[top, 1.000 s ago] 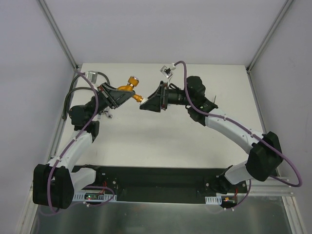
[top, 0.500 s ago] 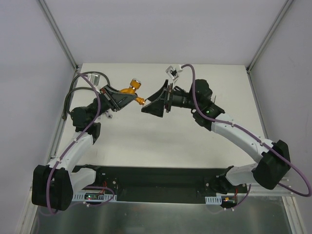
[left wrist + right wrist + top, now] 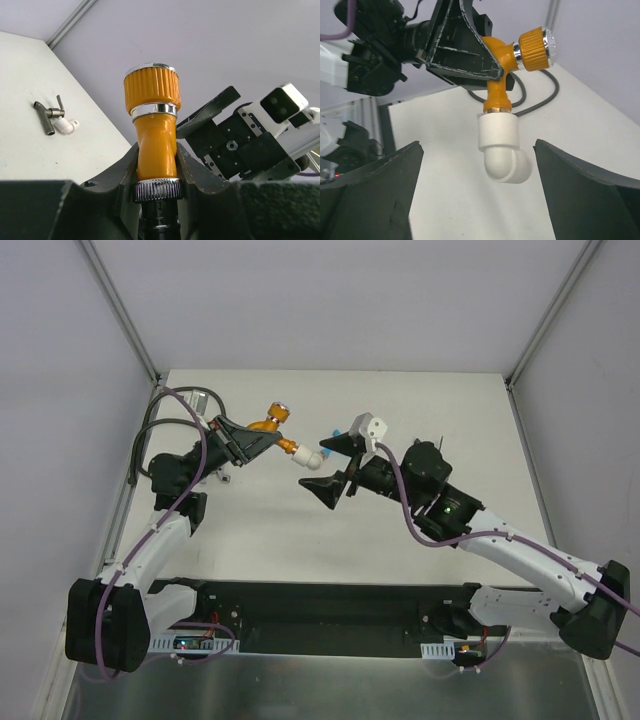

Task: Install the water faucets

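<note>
My left gripper [image 3: 255, 440] is shut on the body of the shiny orange faucet [image 3: 283, 443] and holds it above the table, with the ribbed knob [image 3: 151, 87] pointing away. A white elbow fitting [image 3: 502, 150] sits on the faucet's threaded end. My right gripper [image 3: 322, 464] is open. Its fingers [image 3: 380, 190] stand wide on either side of the elbow without touching it. A dark grey-brown faucet [image 3: 47, 112] with its own white elbow lies on the table at the right. A bit of blue [image 3: 328, 436] shows behind the right gripper's upper finger.
A black hose [image 3: 160, 425] with a silver end [image 3: 195, 397] curls at the back left corner behind the left arm. Grey walls and frame posts close the table [image 3: 450, 420] at back and sides. A black base plate [image 3: 320, 605] runs along the near edge.
The right gripper opened, let go of the white elbow and drew back toward the near right. The elbow stayed on the orange faucet. The left gripper held still.
</note>
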`<state>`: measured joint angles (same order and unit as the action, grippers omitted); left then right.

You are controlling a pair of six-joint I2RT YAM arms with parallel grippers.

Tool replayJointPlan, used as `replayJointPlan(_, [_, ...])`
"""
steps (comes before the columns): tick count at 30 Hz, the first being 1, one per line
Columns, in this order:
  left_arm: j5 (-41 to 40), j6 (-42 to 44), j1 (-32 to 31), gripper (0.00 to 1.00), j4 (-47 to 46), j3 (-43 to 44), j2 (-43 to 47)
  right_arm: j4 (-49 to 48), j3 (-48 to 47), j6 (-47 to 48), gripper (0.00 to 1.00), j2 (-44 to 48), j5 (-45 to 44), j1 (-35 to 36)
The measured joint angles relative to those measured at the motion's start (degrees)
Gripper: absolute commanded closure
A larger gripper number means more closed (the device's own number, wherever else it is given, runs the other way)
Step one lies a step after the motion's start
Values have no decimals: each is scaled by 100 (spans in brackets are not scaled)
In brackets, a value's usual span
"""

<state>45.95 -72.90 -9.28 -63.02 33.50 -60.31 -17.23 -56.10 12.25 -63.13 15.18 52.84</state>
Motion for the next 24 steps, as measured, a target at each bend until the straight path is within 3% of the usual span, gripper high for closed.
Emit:
replayJointPlan(9, [4,-7,0,100,116,0,-66,92,-68,1368,10,-531,-1058,485])
replayJointPlan(15, [31,-50,0,100,144,0,-105,214,-192,1816,22,-929,-1609,732])
replayJointPlan(18, [37,-103,0,100,153,0,-129,225,-262,1897,32,-997,-1762,750])
replayJointPlan(21, [46,-122,0,100,157,0,-131,219,-302,1947,53,-1016,-1825,752])
replayJointPlan(22, [57,-129,0,100,155,0,-131,221,-319,1943,69,-1023,-1867,752])
replayJointPlan(24, [68,-129,0,100,162,2,-131,225,-365,1969,85,-1038,-1832,748])
